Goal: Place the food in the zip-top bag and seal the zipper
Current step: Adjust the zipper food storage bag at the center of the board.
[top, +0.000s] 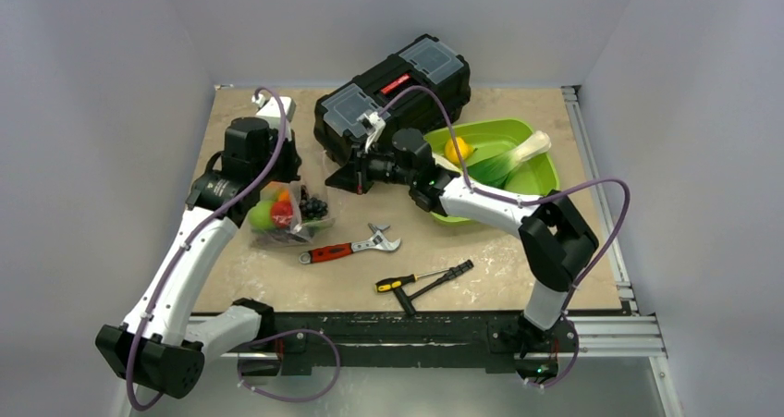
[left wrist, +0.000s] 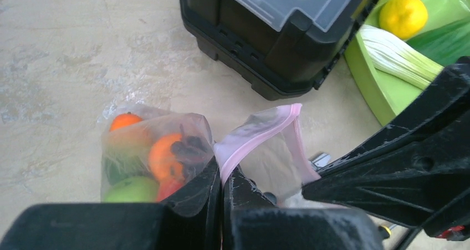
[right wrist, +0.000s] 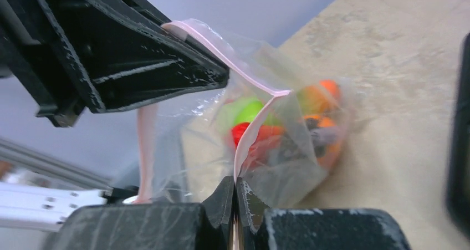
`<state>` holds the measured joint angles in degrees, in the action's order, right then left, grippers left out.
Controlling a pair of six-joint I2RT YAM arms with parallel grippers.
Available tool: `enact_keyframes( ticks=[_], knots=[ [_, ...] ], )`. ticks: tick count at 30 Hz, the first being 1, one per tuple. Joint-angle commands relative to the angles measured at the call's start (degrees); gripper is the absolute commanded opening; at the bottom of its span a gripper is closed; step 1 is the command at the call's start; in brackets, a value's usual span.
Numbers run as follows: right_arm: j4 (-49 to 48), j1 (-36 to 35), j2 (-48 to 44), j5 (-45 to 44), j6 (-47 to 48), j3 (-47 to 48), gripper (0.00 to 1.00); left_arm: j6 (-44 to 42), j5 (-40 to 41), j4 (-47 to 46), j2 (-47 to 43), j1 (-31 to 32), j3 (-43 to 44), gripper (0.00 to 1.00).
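The zip-top bag (top: 282, 215) lies at the table's left with its mouth lifted. Through the clear plastic I see the food: a green apple (left wrist: 130, 190), orange fruits (left wrist: 161, 156), a red piece (right wrist: 241, 132) and black grapes (top: 314, 206). My left gripper (left wrist: 221, 169) is shut on the pink zipper (left wrist: 260, 133) at one end of the mouth. My right gripper (right wrist: 235, 183) is shut on the same zipper (right wrist: 249, 128) further along. The strip folds into a peak between the two grips. In the top view the left gripper (top: 285, 172) and right gripper (top: 337, 178) are close but apart near the bag.
A black toolbox (top: 393, 98) stands at the back centre. A lime-green tray (top: 545, 177) to its right holds a yellow fruit (top: 458, 149) and a leek (top: 513, 158). A red-handled wrench (top: 351, 247) and screwdrivers (top: 425, 276) lie near the front edge.
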<state>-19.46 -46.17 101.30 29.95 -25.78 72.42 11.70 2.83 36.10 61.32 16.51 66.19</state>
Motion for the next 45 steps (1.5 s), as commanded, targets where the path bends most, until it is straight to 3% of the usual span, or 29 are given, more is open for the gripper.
enact_keyframes(
  ticks=[1,3,6,13,18,22,25,28,32,35,37,39,42,45],
  knots=[
    [-25.52,-2.08,-2.73,-1.54,-28.05,-5.12,0.0,-3.33,-9.07,1.04,-0.89,0.54,4.79,0.0],
    [-26.26,-2.74,-3.3,-4.71,-33.62,-5.27,0.0,-3.31,-13.74,5.67,-0.49,0.54,6.91,0.0],
    [-28.08,-3.28,-3.72,-8.96,-39.36,-6.24,0.0,-2.74,-18.54,9.89,-1.42,0.54,7.97,0.11],
    [-28.47,-4.44,-3.45,-15.79,-44.74,-6.27,0.0,-2.21,-27.96,12.32,-5.17,0.61,5.23,0.49],
    [-27.28,-4.53,-4.32,-18.11,-47.21,-5.86,0.0,-3.08,-26.68,13.18,-7.15,1.97,3.33,0.84],
    [-24.63,-4.76,-4.62,-19.51,-49.92,-4.47,0.0,-4.13,-14.61,12.75,-8.34,9.19,1.58,0.88],
    [-23.69,-5.08,-4.19,-19.43,-52.07,-3.47,0.0,-3.7,-6.35,10.67,-8.06,12.16,0.32,0.84],
    [-22.26,-5.69,-4.79,-20.89,-52.57,-3.43,0.0,-3.33,-0.32,10.32,-7.06,12.53,0.37,0.7],
    [-20.89,-6.67,-4.89,-22.56,-52.61,-3.16,0.0,-3.09,6.83,10.4,-7.24,12.52,0.51,0.49],
    [-18.82,-7.79,-4.09,-23.21,-51.73,-1.37,0.0,-3.32,9.65,9.5,-6.95,12.57,1.31,0.27],
    [-18.19,-8.21,-3.6,-23.24,-50.1,-0.52,0.0,-2.67,10.87,9.94,-6.3,12.56,2.67,0.05],
    [-18.74,-8.23,-3.38,-23.13,-48.09,-0.75,0.0,-0.61,14.43,11.55,-6.13,12.51,3.83,0.0],
    [-16.04,-7.44,-3.14,-20.04,-42.76,0.38,0.36,6.09,22.25,16.49,-6.75,12.46,6.73,0.0],
    [-13.19,-6.1,-4.72,-17.13,-33.36,2.04,0.52,16.26,31.14,26.02,-5.0,12.34,13.27,0.0]
  ],
)
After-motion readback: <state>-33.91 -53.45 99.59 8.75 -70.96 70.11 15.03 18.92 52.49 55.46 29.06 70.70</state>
